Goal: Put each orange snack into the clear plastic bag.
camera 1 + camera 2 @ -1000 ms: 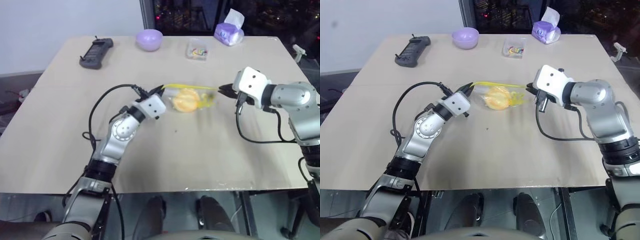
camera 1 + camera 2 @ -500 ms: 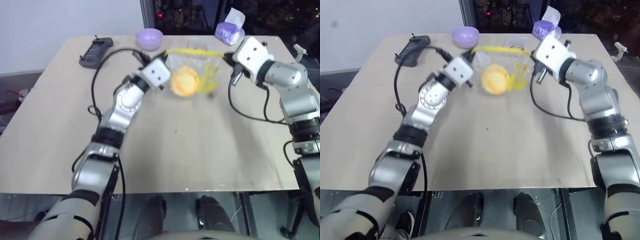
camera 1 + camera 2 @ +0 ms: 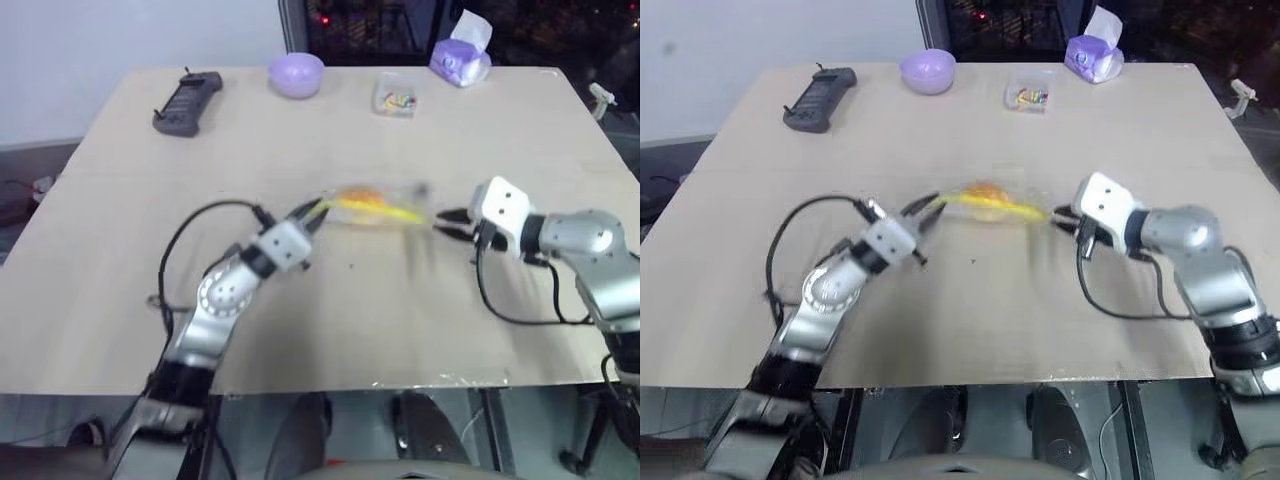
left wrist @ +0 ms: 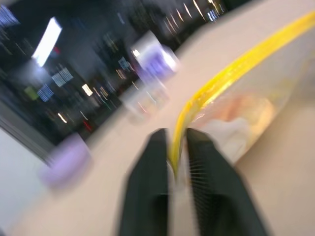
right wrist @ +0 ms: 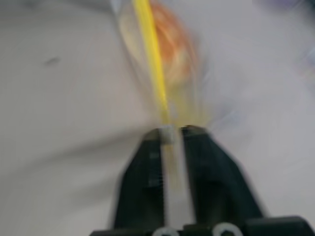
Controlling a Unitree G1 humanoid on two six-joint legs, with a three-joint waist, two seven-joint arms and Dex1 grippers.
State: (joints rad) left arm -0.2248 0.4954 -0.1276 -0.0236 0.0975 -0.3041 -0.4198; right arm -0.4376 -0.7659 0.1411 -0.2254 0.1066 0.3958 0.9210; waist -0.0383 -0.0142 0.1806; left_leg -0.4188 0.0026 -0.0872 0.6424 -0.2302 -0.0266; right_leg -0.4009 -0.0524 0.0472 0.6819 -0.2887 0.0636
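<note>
2 pincers (image 4: 176, 147) (image 5: 171, 135) at bag's (image 3: 372, 205) yellow strip

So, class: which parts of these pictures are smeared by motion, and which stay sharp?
Left eye view: the clear plastic bag smears into a yellow streak, while the purple bowl stays crisp. Left wrist view: background and fingers blurred. Right wrist view: the orange snack is a soft smudge.

Left hand (image 3: 312, 212), right hand (image 3: 447, 222), fingers slightly parted

The tan table (image 3: 120, 250) bears a black remote (image 3: 187, 102), purple bowl (image 3: 296, 74), clear box (image 3: 396, 100) and tissue pack (image 3: 460, 60).
</note>
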